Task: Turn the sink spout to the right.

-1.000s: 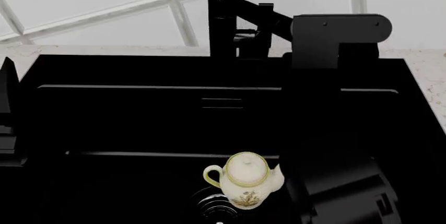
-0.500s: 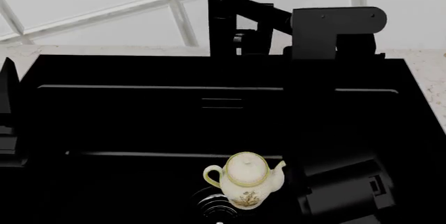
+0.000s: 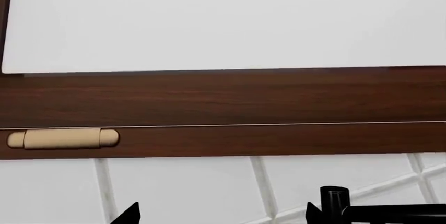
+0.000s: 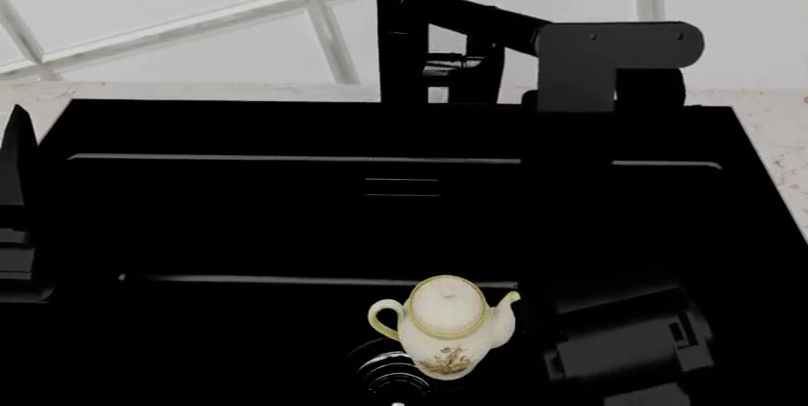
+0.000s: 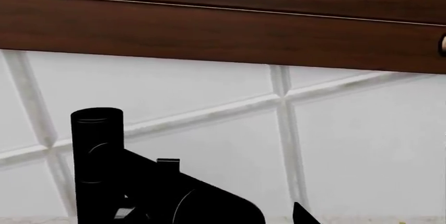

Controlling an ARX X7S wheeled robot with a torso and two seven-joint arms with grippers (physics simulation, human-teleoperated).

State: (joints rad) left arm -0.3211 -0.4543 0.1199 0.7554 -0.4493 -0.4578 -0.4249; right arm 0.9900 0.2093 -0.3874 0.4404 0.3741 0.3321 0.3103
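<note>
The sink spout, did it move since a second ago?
Yes. In the head view the sink spout arm has swung to the right, away from its fixed upright post, and now reaches closer to level beside the right gripper.

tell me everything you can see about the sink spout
The sink spout is matte black: a tall, slim, upright post behind the sink, its top cut off in the head view. A round tube arm branches off near the top and slants toward the robot's right, ending at the right hand, which sits against it; the contact itself is hidden. A small lever juts from its side. In the right wrist view the post has a flat cap, against white tiles.
</note>
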